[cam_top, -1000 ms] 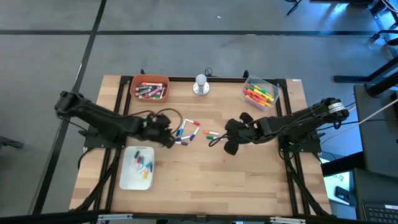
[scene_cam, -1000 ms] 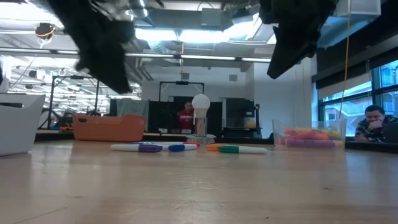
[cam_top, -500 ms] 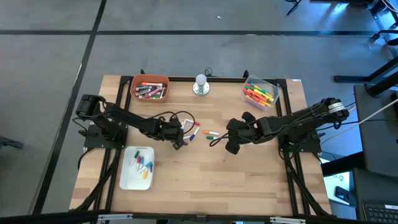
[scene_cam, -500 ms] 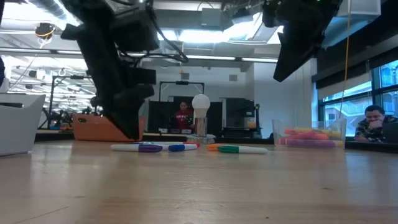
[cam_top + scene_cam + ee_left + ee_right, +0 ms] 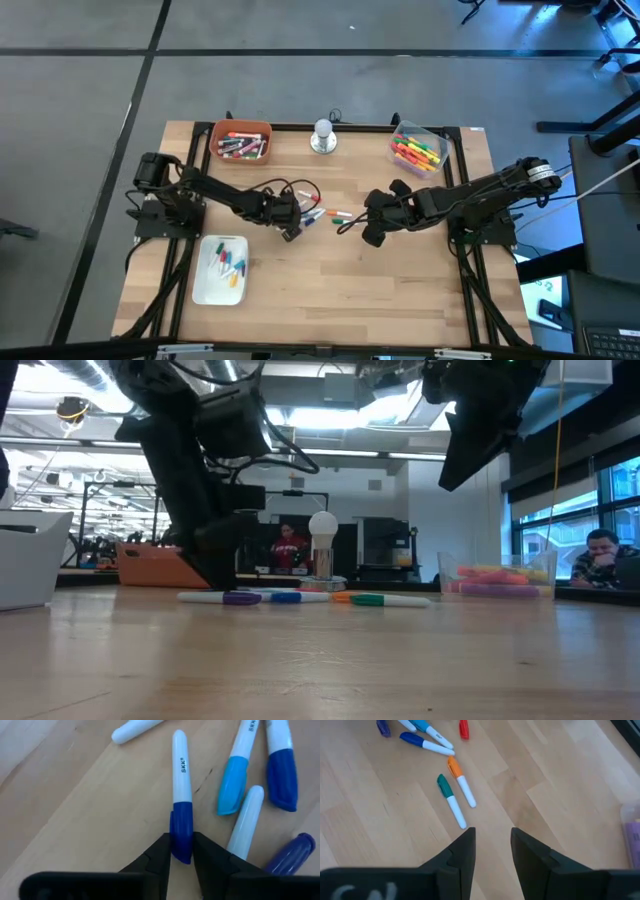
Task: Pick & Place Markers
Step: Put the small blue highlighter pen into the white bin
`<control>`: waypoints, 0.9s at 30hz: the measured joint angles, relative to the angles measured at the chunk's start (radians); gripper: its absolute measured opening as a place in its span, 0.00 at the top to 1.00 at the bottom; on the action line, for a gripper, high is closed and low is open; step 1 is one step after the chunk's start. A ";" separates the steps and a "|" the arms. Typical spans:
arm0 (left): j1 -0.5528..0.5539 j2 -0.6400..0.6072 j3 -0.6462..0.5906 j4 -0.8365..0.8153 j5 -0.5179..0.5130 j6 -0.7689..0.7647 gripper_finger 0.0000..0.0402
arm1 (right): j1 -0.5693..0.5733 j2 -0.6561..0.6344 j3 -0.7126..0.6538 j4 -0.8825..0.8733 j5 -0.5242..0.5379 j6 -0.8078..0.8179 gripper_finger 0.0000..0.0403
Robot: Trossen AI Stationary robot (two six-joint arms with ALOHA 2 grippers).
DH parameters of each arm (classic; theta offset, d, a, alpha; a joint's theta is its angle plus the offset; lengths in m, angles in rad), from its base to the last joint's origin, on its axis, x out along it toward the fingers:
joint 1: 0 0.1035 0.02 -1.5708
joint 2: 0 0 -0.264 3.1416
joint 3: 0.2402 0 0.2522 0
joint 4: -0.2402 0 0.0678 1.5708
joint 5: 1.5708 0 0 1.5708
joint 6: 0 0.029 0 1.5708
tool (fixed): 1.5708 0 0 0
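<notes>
The left gripper (image 5: 181,851) is down among the loose markers (image 5: 312,213) at the middle of the wooden surface (image 5: 400,280), its fingers (image 5: 157,854) pinching a dark-blue-capped marker (image 5: 181,820) at the cap. Just beside that cluster, the right gripper (image 5: 492,845) hovers with fingers spread and nothing between them, near the green marker (image 5: 451,800) and orange marker (image 5: 461,781).

Even, bright overhead light across wooden table (image 5: 400,270); shadows soft and short. Low view backlit: ceiling light strips (image 5: 330,415) glaring, arms reduced to dark silhouettes, tabletop foreground blurred, sheen along far edge. Left wrist view sharp on markers (image 5: 181,795), own fingers (image 5: 159,857) soft and dark at close range. Right wrist view clear, slight softness near fingers (image 5: 465,852). Window daylight at low view's far right.
</notes>
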 joint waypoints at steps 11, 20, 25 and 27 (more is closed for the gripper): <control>0.010 -0.068 -0.014 -0.099 -0.027 0.058 0.90 | 0.000 0.000 0.000 -0.005 -0.002 0.000 0.69; -0.108 -0.438 -0.008 -0.427 0.109 0.015 0.91 | 0.000 0.000 0.000 -0.012 0.001 -0.001 0.69; -0.292 -0.639 -0.008 -0.620 0.480 -0.021 0.90 | 0.000 0.000 0.000 -0.013 0.007 0.001 0.69; -0.359 -0.694 -0.008 -0.665 0.503 -0.085 0.90 | 0.000 0.000 0.000 -0.013 0.009 0.003 0.69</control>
